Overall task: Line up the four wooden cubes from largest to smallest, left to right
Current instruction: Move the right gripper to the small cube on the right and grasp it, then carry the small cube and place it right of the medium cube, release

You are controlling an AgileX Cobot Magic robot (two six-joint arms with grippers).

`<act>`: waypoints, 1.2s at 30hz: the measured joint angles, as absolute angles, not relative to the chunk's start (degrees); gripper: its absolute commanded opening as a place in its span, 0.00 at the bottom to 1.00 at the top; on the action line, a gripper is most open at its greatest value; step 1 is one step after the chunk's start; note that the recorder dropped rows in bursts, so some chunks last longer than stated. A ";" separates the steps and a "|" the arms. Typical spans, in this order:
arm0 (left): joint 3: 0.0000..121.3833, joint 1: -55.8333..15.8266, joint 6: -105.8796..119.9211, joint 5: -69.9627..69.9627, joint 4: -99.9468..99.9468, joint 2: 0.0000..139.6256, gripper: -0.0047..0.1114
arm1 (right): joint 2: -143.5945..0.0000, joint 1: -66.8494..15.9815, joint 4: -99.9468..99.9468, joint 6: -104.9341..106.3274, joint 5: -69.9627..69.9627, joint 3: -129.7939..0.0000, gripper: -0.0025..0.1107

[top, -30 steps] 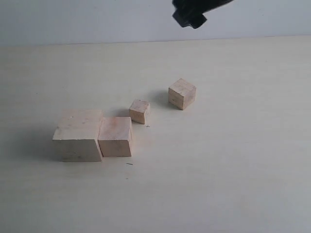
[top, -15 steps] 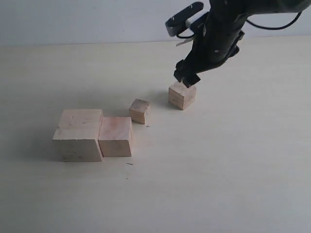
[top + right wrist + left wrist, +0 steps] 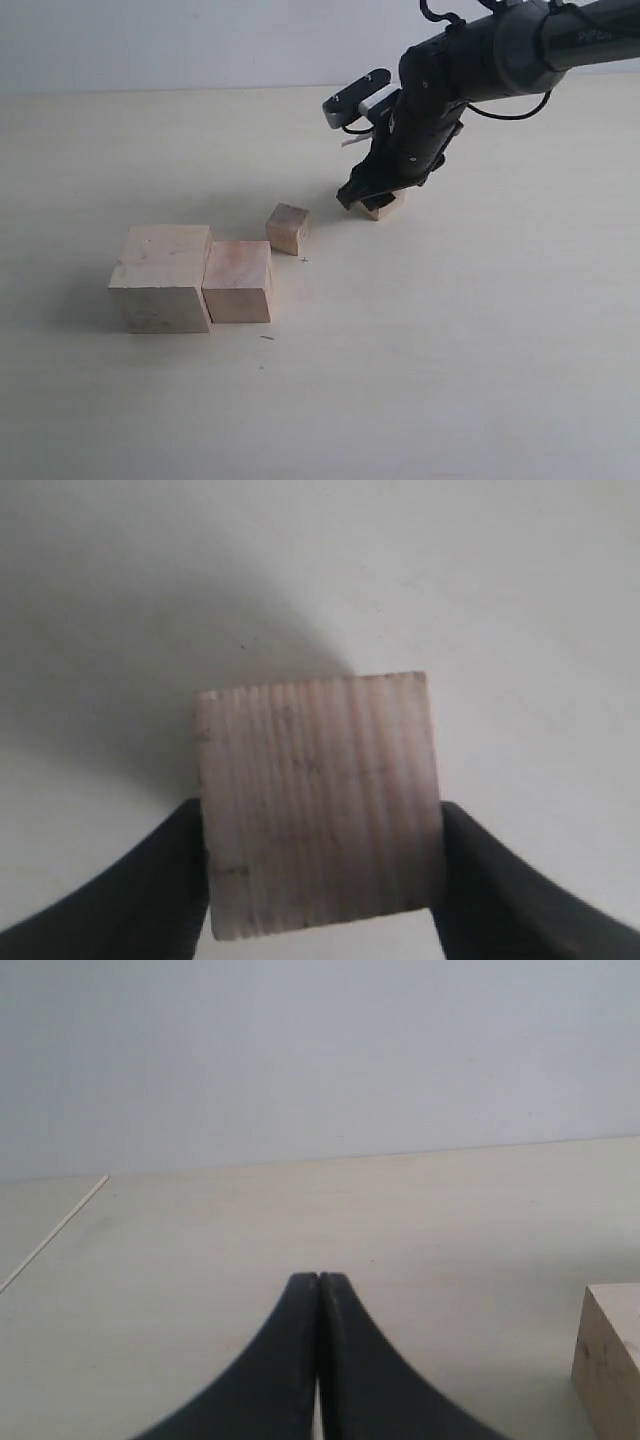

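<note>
Lowered from above the scene within the last second, the right gripper [image 3: 370,200] is now set around the second-smallest cube [image 3: 381,209], which stands farthest right, well apart from the others. In the right wrist view its fingers [image 3: 150,890] are seen lying against two opposite sides of that cube, so a hold appears to be made, though the cube seems not yet lifted off the table [image 3: 480,350]. The largest cube [image 3: 160,278] and second-largest cube [image 3: 238,281] are found touching, already in order at the left. The smallest cube [image 3: 287,229] sits just behind their right end. The left gripper [image 3: 318,1280] is pressed closed on nothing. It is judged that the gripped cube is to be placed beside the second-largest, with the smallest to follow.
</note>
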State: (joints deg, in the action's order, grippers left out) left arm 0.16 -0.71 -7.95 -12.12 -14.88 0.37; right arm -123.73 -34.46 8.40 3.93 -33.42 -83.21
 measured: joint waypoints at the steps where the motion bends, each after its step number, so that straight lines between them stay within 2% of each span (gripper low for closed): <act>1: 0.16 -0.71 -7.95 -12.12 -14.88 0.37 0.04 | -123.73 -34.46 8.40 4.18 -33.42 -83.21 0.02; 8: 0.16 -0.71 -7.95 -12.12 -14.88 0.37 0.04 | -114.36 -34.46 7.32 8.45 -41.32 -82.94 0.02; 16: 0.16 -0.71 -7.95 -12.12 -14.88 0.37 0.04 | -100.64 -34.46 -10.23 34.00 -43.66 -71.61 0.02; 21: 0.16 -0.71 -7.95 -12.12 -14.88 0.37 0.04 | -101.27 -34.56 -25.69 54.61 -43.70 -64.19 0.02; 25: 0.16 -0.71 -7.95 -12.12 -14.88 0.37 0.04 | -104.38 -34.93 -35.27 67.19 -43.85 -63.20 0.02; 36: 0.16 -0.71 -7.95 -12.12 -14.88 0.37 0.04 | -113.07 -41.25 -34.67 76.53 -32.69 -63.31 0.02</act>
